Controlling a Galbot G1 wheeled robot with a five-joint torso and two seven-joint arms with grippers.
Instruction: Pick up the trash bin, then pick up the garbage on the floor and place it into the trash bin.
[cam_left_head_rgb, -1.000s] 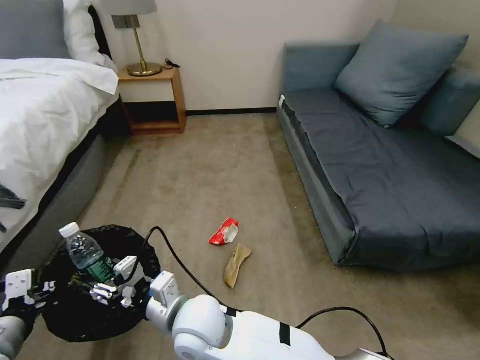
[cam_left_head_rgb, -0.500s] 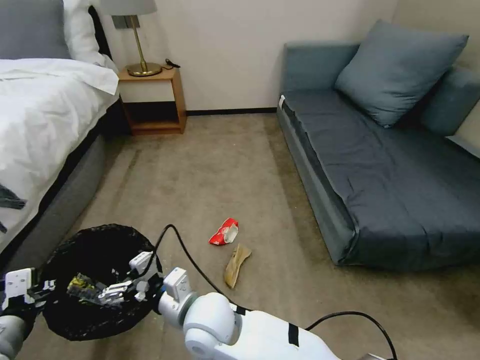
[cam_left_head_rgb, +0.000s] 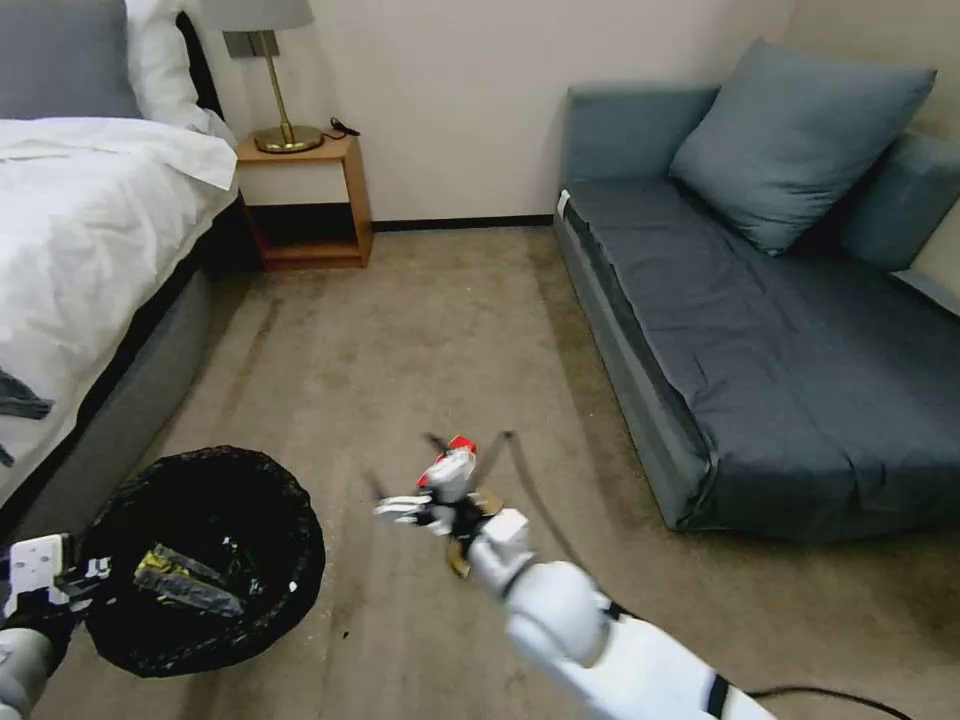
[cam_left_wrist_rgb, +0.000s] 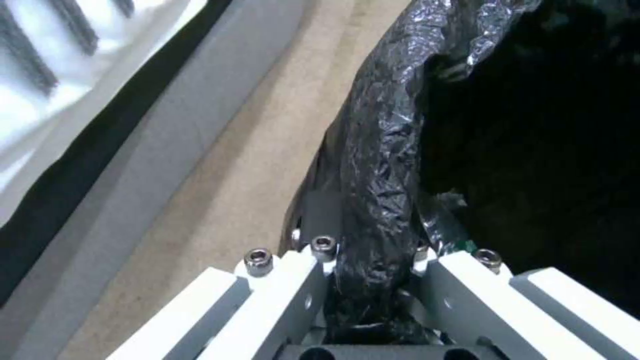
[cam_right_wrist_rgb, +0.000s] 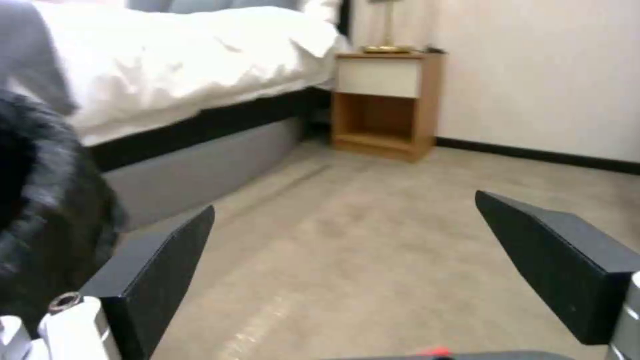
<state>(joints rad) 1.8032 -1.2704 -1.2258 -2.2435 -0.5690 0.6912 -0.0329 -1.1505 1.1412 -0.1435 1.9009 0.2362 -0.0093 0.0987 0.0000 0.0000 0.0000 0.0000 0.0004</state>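
Bin held for loading; 2 floor items remain.
Left gripper (cam_left_wrist_rgb: 370, 300) clamps trash bin (cam_left_head_rgb: 290, 520) rim; right gripper (cam_right_wrist_rgb: 347, 280), jaws spread, empty, above snack bag (cam_left_head_rgb: 462, 445) and wrapper (cam_left_head_rgb: 458, 562).

Premises: a bedroom, hotel-like. Evidence: bed (cam_left_head_rgb: 90, 230) with white linen, wooden nightstand (cam_left_head_rgb: 305, 200) bearing a brass lamp (cam_left_head_rgb: 275, 75) (set against the wall), grey-blue sofa (cam_left_head_rgb: 780, 330) with cushion (cam_left_head_rgb: 800, 140), beige carpet (cam_left_head_rgb: 430, 330) throughout.
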